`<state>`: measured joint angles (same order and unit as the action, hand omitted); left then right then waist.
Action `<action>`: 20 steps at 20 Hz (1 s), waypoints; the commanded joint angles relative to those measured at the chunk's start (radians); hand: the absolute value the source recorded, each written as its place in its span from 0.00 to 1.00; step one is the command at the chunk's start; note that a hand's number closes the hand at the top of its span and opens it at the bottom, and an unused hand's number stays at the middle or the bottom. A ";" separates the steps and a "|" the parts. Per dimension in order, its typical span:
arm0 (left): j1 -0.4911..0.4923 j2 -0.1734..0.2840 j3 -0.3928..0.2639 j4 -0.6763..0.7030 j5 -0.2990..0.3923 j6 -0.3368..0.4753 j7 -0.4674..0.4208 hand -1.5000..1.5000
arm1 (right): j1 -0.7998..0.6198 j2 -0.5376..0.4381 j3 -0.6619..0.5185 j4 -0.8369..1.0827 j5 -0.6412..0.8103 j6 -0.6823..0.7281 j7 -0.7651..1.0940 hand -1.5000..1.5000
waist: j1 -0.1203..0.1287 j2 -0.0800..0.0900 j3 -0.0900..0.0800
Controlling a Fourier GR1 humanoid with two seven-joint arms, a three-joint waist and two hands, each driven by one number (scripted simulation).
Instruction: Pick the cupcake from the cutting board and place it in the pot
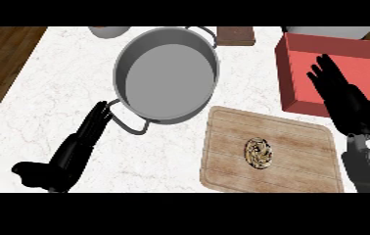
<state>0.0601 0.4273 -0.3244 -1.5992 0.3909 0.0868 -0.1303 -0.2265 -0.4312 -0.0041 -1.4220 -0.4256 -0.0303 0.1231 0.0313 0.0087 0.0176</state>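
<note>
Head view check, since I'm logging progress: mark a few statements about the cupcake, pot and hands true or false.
1. The cupcake lies on the cutting board. True.
2. The pot already holds the cupcake. False: nothing shows inside it.
3. The right hand grips the cupcake. False: it is open, over the red tray.
4. The left hand is open beside the pot's handle. True.
</note>
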 commanded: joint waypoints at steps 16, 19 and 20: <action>-0.033 0.121 0.164 0.129 -0.208 0.223 0.172 0.50 | 0.451 -0.161 0.080 -0.279 0.553 -0.218 -0.435 0.00 | -0.047 -0.010 -0.018; -0.024 0.142 0.187 0.059 -0.208 0.229 0.233 0.50 | 0.441 -0.225 0.106 -0.307 0.603 -0.145 -0.324 0.00 | -0.037 -0.010 -0.018; -0.012 0.152 0.201 0.090 -0.183 0.169 0.188 0.50 | 0.483 -0.257 0.099 -0.434 0.589 -0.117 -0.238 0.00 | -0.042 -0.011 -0.019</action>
<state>0.0566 0.5671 -0.1468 -1.5230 0.2039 0.2978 0.0585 0.1976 -0.6287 0.0897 -1.7328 0.1305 -0.2019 -0.2026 -0.0158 -0.0039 -0.0001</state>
